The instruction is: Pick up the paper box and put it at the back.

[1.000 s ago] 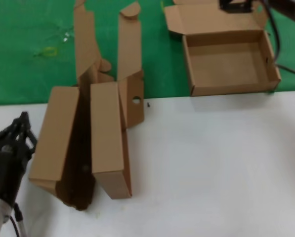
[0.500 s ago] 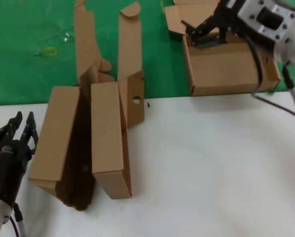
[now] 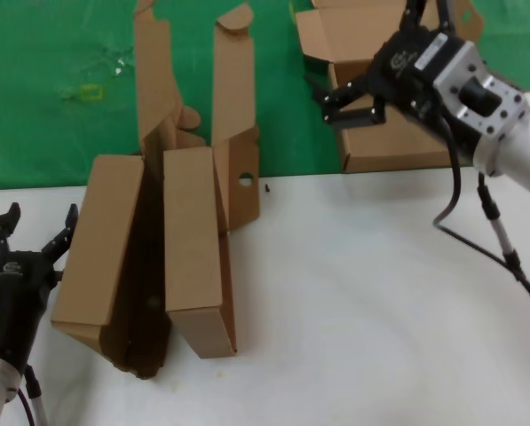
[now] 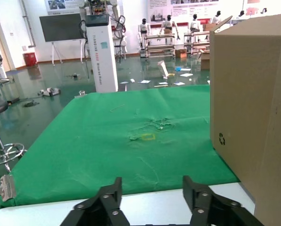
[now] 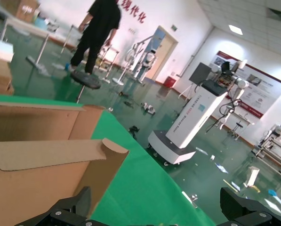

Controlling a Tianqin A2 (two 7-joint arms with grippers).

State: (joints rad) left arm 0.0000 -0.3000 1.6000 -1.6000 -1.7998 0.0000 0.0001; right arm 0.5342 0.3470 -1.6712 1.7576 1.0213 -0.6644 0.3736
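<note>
Brown paper box [image 3: 398, 98] lies on the green back [image 3: 51, 89] by the bench's [image 3: 371, 302] far right corner; right gripper [image 3: 349, 102] hovers there, jaws open, empty. Left gripper [image 3: 35, 232], near left edge, jaws spread.

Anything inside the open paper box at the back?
The right gripper and its arm cover most of the paper box on the green cloth; its interior is hidden, so contents cannot be judged.

We spot a recycling mark on the brown box [image 4: 253, 117]; the white kiosk [image 4: 101, 49] lettering stays unreadable.
</note>
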